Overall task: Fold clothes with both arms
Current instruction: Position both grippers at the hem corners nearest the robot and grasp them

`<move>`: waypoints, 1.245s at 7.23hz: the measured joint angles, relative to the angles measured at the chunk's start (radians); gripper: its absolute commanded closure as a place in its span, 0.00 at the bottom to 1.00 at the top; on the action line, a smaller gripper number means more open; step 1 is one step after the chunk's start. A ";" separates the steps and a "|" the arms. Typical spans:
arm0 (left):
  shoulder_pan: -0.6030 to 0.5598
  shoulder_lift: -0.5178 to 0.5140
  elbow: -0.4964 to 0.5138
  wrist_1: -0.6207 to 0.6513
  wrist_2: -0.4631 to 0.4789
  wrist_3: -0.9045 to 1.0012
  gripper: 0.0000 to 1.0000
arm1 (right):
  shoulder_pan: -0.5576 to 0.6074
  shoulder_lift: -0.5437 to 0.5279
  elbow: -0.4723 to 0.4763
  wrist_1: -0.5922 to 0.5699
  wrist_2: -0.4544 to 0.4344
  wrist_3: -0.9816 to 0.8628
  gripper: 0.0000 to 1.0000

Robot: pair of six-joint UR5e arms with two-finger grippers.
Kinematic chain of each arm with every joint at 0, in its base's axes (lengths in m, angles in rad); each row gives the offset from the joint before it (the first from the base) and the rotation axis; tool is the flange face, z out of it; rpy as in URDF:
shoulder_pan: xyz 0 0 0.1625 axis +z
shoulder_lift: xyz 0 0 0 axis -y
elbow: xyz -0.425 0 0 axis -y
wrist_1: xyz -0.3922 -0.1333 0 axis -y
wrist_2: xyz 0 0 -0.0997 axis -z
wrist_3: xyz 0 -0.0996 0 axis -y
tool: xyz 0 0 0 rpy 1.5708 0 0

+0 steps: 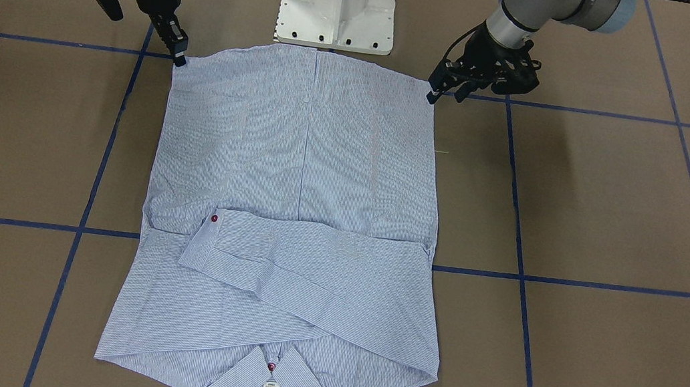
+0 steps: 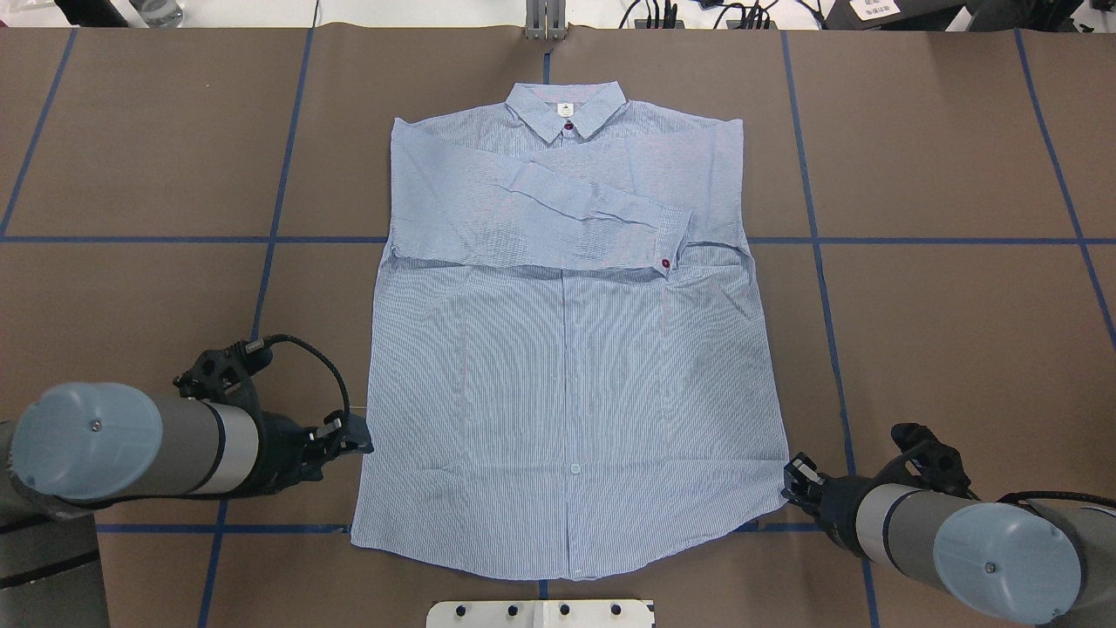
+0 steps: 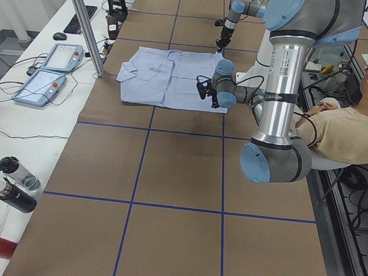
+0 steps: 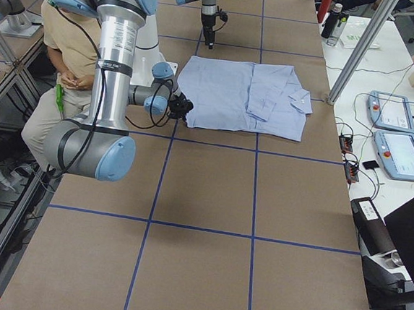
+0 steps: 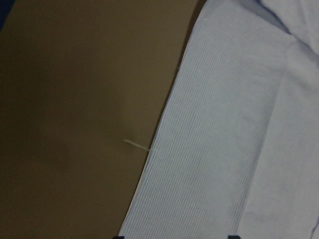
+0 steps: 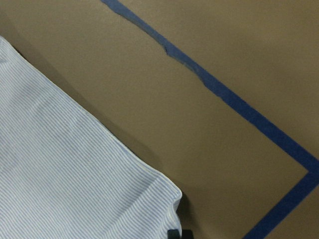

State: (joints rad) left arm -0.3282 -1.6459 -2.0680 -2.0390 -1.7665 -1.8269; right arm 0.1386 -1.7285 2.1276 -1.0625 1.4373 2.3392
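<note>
Shirt (image 2: 567, 375), flat on the worktop (image 2: 959, 305), collar (image 2: 567, 109) far: we log left gripper (image 1: 445, 94) jaws spread at its near left edge, right gripper (image 1: 180, 55) at the near right corner, closed on the cloth; uneven pinches would skew our fold.

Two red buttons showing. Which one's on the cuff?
The cuff button lies toward the robot's right, nearer the robot; the collar button sits centred under the neck label.

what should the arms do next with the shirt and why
Probably pinch the cloth with the left gripper too: the left gripper and right gripper each sit at a bottom corner of the striped shirt, which lies flat with sleeves already crossed over the chest.
</note>
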 measured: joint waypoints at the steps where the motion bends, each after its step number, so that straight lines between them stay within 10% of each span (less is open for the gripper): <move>1: 0.048 0.000 -0.008 0.040 0.013 -0.038 0.35 | 0.000 0.000 0.000 0.000 0.000 0.000 1.00; 9: 0.153 -0.024 0.033 0.068 0.041 -0.117 0.39 | 0.001 0.000 0.002 -0.001 0.000 0.000 1.00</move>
State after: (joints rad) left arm -0.1753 -1.6701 -2.0346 -1.9712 -1.7259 -1.9437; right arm 0.1396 -1.7288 2.1292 -1.0631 1.4374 2.3393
